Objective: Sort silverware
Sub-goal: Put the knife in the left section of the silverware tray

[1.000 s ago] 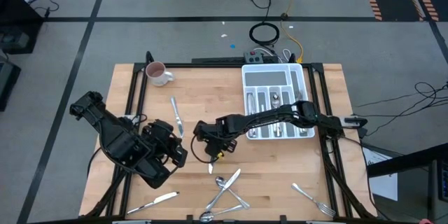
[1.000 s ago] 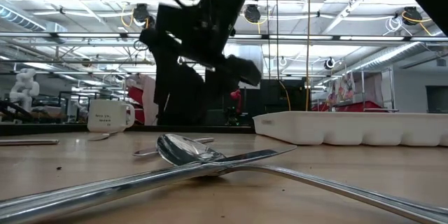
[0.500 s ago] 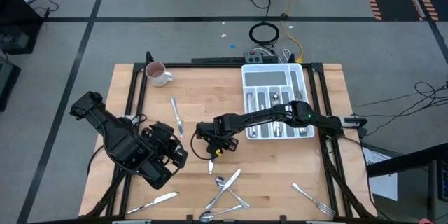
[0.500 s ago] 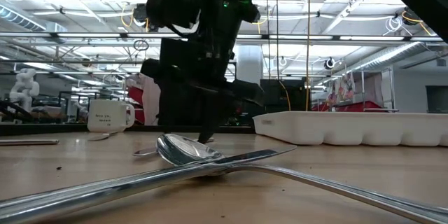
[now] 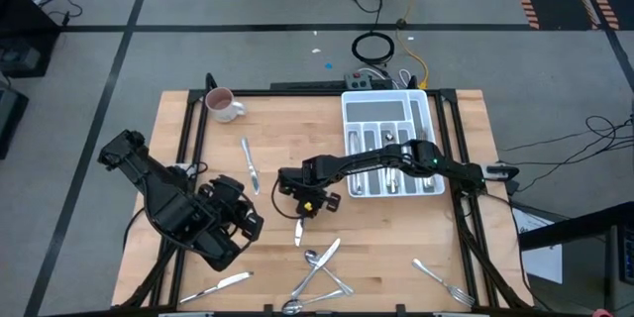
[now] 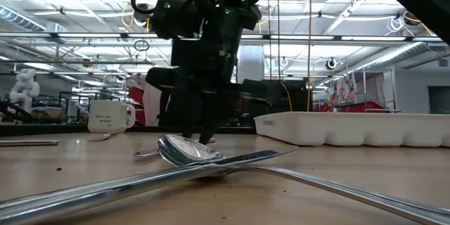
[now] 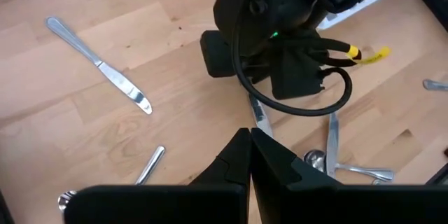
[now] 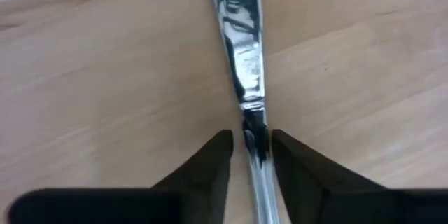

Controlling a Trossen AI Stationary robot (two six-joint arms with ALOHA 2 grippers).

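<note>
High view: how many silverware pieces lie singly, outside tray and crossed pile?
4: a knife left of centre, one under the right gripper, one front-left, a fork front-right. The left arm may hide others.

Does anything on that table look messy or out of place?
Yes. Cutlery lies scattered over the table instead of in the white tray: a crossed heap near the front edge, plus single pieces around it. The right gripper is down over one knife.
</note>
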